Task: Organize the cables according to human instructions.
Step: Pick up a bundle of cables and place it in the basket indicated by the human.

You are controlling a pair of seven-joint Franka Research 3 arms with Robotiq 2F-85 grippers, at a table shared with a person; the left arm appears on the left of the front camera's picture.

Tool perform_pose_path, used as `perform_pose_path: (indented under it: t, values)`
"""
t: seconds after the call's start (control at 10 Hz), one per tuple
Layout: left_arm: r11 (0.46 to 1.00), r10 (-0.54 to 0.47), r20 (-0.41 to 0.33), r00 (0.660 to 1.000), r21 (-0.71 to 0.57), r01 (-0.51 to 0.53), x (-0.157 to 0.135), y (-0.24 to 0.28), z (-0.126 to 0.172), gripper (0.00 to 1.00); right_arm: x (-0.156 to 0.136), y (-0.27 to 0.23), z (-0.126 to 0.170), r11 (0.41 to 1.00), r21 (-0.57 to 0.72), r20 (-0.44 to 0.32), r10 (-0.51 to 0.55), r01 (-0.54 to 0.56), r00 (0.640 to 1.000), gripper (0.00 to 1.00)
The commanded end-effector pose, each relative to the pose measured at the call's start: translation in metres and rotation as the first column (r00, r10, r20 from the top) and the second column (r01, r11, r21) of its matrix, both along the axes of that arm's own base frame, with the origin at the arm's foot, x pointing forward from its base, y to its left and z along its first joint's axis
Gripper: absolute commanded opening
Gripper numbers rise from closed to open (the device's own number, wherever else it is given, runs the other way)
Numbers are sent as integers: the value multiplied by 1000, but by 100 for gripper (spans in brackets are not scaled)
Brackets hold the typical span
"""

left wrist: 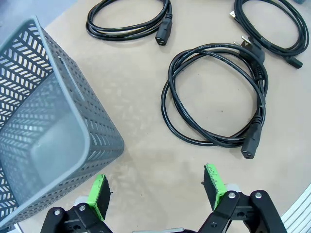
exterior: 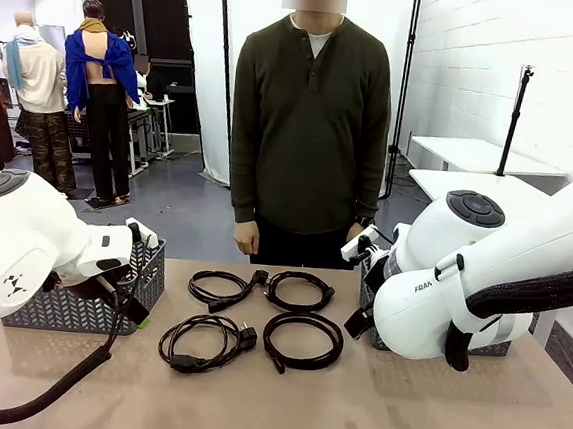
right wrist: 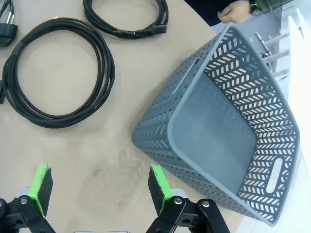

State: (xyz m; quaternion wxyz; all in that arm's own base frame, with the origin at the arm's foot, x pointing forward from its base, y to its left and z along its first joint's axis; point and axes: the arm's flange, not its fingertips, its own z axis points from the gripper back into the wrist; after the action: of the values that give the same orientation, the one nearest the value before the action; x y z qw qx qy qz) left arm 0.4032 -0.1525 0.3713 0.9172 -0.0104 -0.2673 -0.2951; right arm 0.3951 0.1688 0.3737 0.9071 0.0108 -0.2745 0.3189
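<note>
Big white housings sit closest to us in the front view. We've got the left arm (exterior: 23,242) and right arm (exterior: 481,282) flanking the table (exterior: 349,421), and the four cables (exterior: 247,338) lie coiled in a two-by-two patch between them, none lifted. A person (exterior: 309,126) stands at the far edge with hands hanging down, so we figure we're waiting on the call for which cord goes where.

Left wrist view: the left gripper (left wrist: 156,187) hangs over bare table, jaws spread wide with nothing between them. The left basket (left wrist: 48,136) is just beside it, and the left-hand coil (left wrist: 250,144) lies a little ahead.

Right wrist view: the right gripper (right wrist: 99,187) is likewise wide open and empty. The right basket (right wrist: 160,131) is just beside it, with the right-hand coil (right wrist: 106,63) ahead on the other side.

Our take: hold off until the person points. Then drop straight down on a stretch where the strands run bundled, not on a plug, so the loop probably comes up whole instead of unspooling.
</note>
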Motion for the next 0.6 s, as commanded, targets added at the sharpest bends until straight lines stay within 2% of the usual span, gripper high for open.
perform_pose_path:
  t: [0.0,0.4,0.5]
  values:
    - [1000,-4,18,1000,-7,4,-2,3,9,100,-1,-1,7,1000,6,-3,10,-10,1000,100]
    - [998,-51,56,997,-37,53,-16,14,53,100,-10,-14,57,994,72,-23,86,-85,996,100]
    - [996,-86,42,995,-35,87,-20,19,65,100,-14,-18,68,987,94,-38,132,-128,991,100]
